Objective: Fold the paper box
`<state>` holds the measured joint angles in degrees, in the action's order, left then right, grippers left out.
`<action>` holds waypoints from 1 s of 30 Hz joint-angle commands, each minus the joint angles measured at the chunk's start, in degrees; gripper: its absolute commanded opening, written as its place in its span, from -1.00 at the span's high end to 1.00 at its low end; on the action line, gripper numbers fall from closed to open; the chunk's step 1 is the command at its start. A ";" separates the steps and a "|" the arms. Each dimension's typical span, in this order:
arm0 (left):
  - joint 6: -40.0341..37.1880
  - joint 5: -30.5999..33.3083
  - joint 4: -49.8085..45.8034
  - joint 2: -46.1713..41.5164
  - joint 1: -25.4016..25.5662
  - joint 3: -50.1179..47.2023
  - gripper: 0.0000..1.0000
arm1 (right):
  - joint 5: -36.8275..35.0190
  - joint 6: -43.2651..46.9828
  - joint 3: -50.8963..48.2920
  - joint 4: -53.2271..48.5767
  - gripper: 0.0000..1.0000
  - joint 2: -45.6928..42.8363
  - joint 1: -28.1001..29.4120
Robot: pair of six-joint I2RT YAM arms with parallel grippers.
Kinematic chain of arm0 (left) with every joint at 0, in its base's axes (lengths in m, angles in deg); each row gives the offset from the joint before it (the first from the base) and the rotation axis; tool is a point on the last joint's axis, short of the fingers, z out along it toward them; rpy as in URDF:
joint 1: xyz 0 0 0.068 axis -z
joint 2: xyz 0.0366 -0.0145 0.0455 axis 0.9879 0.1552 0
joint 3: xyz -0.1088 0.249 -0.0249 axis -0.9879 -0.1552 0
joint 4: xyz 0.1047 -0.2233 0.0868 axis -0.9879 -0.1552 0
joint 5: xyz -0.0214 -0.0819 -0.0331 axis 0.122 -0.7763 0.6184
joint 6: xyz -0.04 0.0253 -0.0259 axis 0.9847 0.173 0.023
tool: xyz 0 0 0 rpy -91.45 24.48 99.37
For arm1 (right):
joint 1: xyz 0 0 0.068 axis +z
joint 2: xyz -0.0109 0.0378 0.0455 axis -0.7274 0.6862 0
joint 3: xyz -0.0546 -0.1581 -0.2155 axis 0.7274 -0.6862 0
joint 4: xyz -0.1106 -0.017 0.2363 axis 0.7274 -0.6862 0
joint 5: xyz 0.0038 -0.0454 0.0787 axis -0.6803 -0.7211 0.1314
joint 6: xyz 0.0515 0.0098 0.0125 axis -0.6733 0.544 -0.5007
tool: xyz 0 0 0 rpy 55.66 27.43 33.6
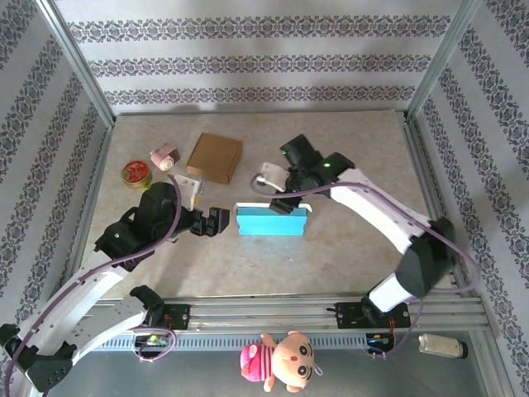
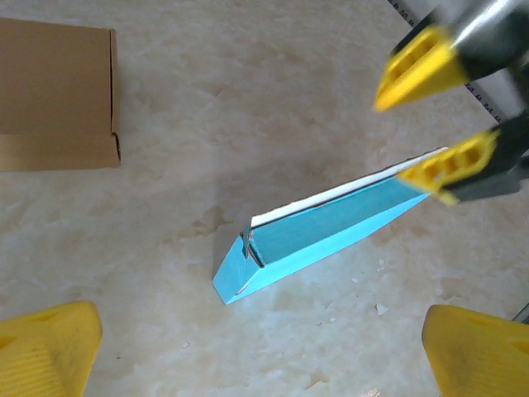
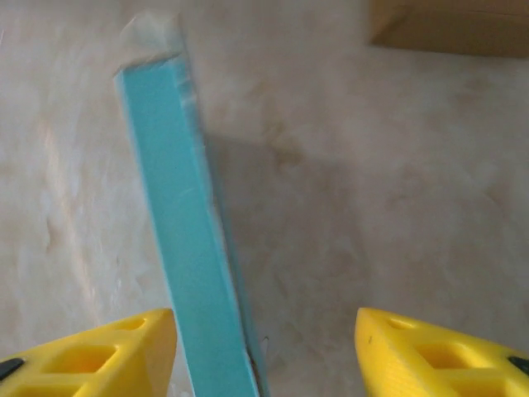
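Currently one blue paper box (image 1: pixel 272 221) on bench (image 1: pixel 347 265); far-left one brown carton (image 1: pixel 215 158), one red tin (image 1: pixel 135 174). Left end effector (image 1: pixel 216 222) open; right end effector (image 3: pixel 264 331) opening above box.

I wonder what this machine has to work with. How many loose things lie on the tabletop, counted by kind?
Boxes: 2, the blue paper box and the brown cardboard box
Tins: 1, the round tin
Other: 1, a small pink-and-white item
Total: 4
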<state>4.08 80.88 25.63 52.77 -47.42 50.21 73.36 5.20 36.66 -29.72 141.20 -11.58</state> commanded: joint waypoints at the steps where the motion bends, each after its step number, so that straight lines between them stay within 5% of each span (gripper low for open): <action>1: 3.70 0.12 1.46 2.01 0.37 0.92 -0.97 | 1.39 -21.55 -4.35 8.35 -0.22 -5.92 -4.52; 6: 7.37 0.23 1.70 5.00 -0.88 1.05 -0.92 | 5.49 -41.26 -11.01 6.40 -0.21 -12.68 -13.07; 10: 9.05 -2.16 3.09 6.34 -2.87 0.16 -0.91 | 11.30 -46.49 -19.26 7.55 -0.27 -17.83 -18.10; 16: 10.36 -5.76 4.63 6.70 -5.36 -1.36 -0.91 | 16.62 -47.27 -26.36 9.66 -0.30 -21.34 -20.33; 23: 10.79 -7.33 5.80 6.51 -6.27 -2.20 -0.93 | 17.76 -44.55 -27.23 10.92 0.17 -19.99 -20.07; 30: 10.86 -7.85 6.08 6.51 -6.58 -2.53 -0.94 | 17.46 -41.93 -27.07 12.77 0.31 -18.68 -18.92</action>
<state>14.04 73.91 29.52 59.70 -53.08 48.39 89.62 -38.40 10.10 -18.62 121.70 -31.38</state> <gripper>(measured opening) 0.969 0.349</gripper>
